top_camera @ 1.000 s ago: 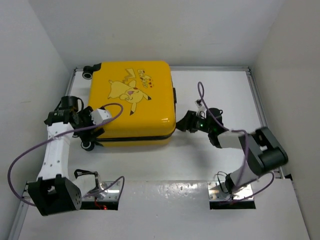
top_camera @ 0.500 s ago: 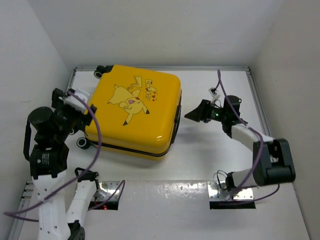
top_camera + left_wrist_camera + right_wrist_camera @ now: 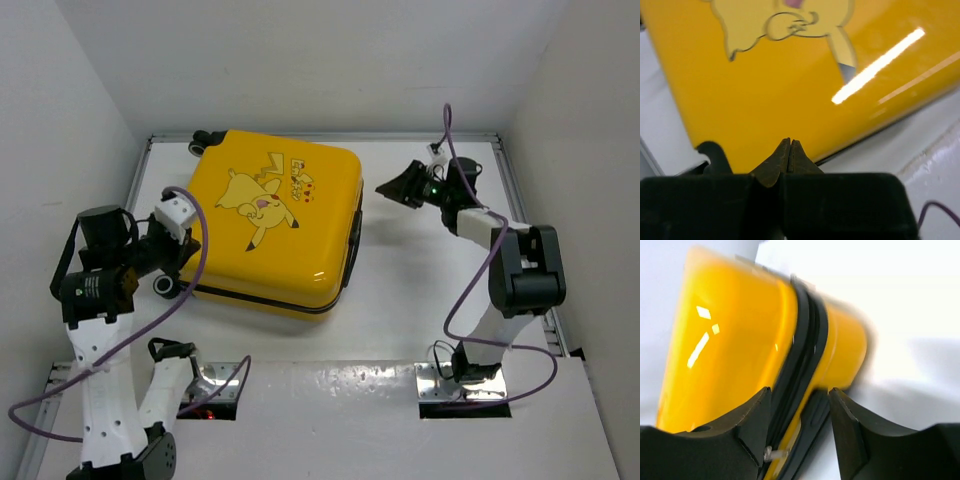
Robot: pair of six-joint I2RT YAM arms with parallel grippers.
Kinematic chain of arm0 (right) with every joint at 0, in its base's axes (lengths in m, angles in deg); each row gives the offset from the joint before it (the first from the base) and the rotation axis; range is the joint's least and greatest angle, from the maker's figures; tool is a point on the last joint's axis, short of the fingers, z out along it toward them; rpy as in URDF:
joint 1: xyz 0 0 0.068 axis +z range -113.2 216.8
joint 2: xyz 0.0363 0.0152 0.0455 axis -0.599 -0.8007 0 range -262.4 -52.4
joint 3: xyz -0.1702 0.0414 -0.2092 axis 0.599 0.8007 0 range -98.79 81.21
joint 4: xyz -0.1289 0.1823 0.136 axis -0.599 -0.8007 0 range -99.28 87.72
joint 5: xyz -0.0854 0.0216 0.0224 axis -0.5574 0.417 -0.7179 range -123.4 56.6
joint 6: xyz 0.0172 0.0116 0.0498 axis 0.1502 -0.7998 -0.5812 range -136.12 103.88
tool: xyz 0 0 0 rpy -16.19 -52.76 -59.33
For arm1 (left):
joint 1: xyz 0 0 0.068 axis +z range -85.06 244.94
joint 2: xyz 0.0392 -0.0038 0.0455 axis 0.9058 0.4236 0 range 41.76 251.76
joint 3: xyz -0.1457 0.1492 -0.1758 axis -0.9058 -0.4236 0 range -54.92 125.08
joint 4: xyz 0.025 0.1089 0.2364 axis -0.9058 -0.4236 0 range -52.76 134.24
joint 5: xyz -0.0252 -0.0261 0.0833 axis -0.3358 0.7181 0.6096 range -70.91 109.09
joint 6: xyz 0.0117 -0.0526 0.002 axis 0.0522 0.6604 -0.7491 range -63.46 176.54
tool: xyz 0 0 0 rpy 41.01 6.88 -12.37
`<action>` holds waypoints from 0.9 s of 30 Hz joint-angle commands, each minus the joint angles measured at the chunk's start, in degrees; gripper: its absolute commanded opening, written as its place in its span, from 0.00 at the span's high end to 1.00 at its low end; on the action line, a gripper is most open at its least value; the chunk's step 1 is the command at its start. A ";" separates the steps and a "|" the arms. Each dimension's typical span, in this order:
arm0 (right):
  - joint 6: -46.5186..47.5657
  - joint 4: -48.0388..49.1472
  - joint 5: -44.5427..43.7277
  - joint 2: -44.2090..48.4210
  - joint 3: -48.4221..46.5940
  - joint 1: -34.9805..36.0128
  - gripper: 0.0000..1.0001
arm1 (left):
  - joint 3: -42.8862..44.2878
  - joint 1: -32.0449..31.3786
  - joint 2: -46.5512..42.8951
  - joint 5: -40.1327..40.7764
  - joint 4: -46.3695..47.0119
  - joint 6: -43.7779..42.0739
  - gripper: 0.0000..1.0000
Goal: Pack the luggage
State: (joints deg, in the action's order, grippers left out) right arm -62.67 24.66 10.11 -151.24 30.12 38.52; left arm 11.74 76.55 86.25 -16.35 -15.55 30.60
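Two arms flank one closed suitcase on a white table [image 3: 420, 290] boxed in by white walls. The luggage [image 3: 270, 225] lies flat at the back left, slightly askew, its far corner near the rear rail. Bare tabletop lies to its right and along its near side.

The shell is glossy yellow plastic with rounded corners, a cartoon print on top and a black zipper band [image 3: 807, 335] around the seam. A small black wheel [image 3: 165, 286] juts from its left edge.

The left gripper [image 3: 790, 142] sits just beside that left edge, fingers pressed together on nothing. The right gripper [image 3: 799, 395] hovers off the right side with its jaws apart and empty.
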 commanded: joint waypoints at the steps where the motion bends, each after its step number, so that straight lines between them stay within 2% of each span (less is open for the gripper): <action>1: -1.00 -1.01 -0.10 -2.92 -7.61 -0.92 0.50 | 6.20 -1.59 3.48 -10.62 -15.01 -17.14 1.00; 2: -2.22 -1.27 0.52 -5.97 -11.62 -0.92 0.50 | 6.21 -2.99 4.37 -9.92 -15.01 -17.13 1.00; 3: -3.02 -1.27 1.92 -6.88 -12.97 -0.92 0.47 | 6.21 -7.18 5.07 -7.30 -15.01 -17.13 1.00; 5: -3.47 -2.06 3.50 -9.34 -15.34 -0.92 0.42 | 6.21 -11.24 6.83 -3.60 -15.01 -17.13 1.00; 6: -2.77 -4.50 3.86 -10.82 -19.18 -0.58 0.38 | 6.21 -13.53 7.62 -1.41 -15.01 -17.13 1.00; 7: -2.07 -5.48 3.69 -11.54 -20.18 -0.49 0.37 | 6.21 -17.99 8.33 2.97 -15.01 -17.13 1.00; 10: 1.09 -5.67 1.32 -12.51 -23.95 -0.48 0.34 | 3.59 -25.91 9.38 9.84 -15.01 -17.13 1.00; 15: 3.74 -9.10 -3.69 -16.90 -33.09 -0.31 0.33 | -4.58 -31.65 9.91 16.97 -15.01 -20.37 1.00; 18: 3.22 -9.36 -4.31 -19.27 -36.00 0.30 0.33 | -12.14 -31.57 13.77 23.38 -12.82 -21.70 1.00; 21: 5.05 -9.36 -4.13 -18.84 -34.09 1.09 0.33 | -16.81 -25.78 17.64 28.75 -3.08 -20.57 1.00; 25: 9.54 -10.76 -3.87 -15.43 -28.73 1.28 0.33 | -16.48 -19.80 23.08 35.17 9.94 -19.34 1.00; 27: 11.82 -10.59 -2.82 -13.49 -26.53 1.10 0.33 | -12.00 -16.11 27.55 34.05 14.06 -19.33 1.00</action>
State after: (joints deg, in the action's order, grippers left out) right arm -55.76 14.74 6.61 -169.23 0.90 39.57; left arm -2.73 54.61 105.05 4.94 -24.67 4.75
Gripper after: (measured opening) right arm 0.669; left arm 0.000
